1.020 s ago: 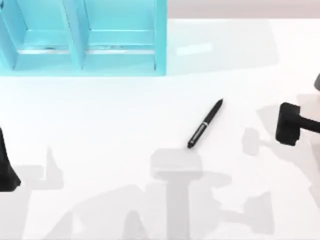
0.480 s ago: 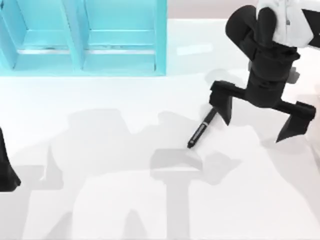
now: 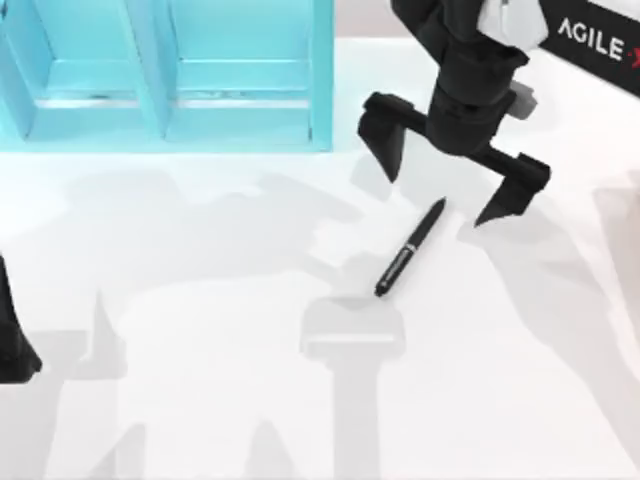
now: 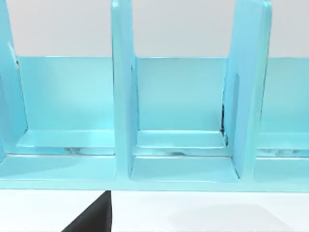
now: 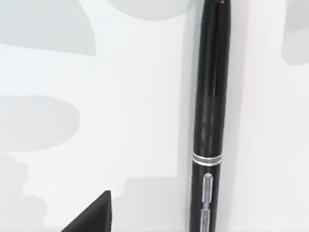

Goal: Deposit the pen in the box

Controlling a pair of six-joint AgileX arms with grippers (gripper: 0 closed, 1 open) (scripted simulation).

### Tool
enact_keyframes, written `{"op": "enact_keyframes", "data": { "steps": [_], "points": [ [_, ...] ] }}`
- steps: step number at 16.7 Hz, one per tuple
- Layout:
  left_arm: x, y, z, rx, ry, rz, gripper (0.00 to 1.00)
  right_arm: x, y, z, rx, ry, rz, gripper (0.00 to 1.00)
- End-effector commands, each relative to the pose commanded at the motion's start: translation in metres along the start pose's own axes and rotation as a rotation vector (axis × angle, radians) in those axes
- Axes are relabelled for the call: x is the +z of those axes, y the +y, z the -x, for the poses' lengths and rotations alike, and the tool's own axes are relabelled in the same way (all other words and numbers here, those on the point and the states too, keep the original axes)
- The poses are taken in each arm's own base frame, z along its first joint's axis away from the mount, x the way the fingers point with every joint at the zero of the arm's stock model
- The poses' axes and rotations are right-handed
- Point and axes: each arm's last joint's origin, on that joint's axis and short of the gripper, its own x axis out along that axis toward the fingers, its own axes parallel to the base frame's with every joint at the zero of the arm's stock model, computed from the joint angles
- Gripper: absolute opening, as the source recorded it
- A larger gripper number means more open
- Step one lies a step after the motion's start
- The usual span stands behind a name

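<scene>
The slim black pen (image 3: 410, 248) lies slantwise on the white table, right of centre, its silver band and clip showing close up in the right wrist view (image 5: 210, 96). My right gripper (image 3: 438, 197) hangs open just over the pen's far end, one finger on either side of it, touching nothing; one fingertip (image 5: 91, 217) shows in its wrist view. The light blue box (image 3: 180, 75), split by upright dividers, stands at the table's far left. My left arm (image 3: 12, 340) is parked at the left edge, its wrist view facing the box (image 4: 120, 96).
White table with grey arm shadows across the middle and front. The box's right wall (image 3: 322, 75) stands close to the left of my right gripper. A dark fingertip (image 4: 91, 220) of the left gripper shows before the box.
My right arm swung in from the right edge, passed low over the pen, and now sits farther back and left above its far end. The pen and left arm have not moved.
</scene>
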Motion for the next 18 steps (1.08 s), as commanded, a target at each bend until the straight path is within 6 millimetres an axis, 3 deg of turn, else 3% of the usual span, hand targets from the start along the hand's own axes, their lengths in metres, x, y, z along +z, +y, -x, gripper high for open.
{"op": "enact_keyframes", "data": {
  "steps": [8, 15, 18],
  "points": [
    [0.000, 0.000, 0.000, 0.000, 0.000, 0.000, 1.00, 0.002, 0.001, -0.004, 0.008, -0.003, -0.006, 1.00],
    [0.000, 0.000, 0.000, 0.000, 0.000, 0.000, 1.00, 0.002, 0.005, -0.087, 0.016, -0.007, -0.004, 1.00],
    [0.000, 0.000, 0.000, 0.000, 0.000, 0.000, 1.00, 0.001, 0.003, -0.099, 0.010, -0.003, -0.005, 1.00]
  ]
}}
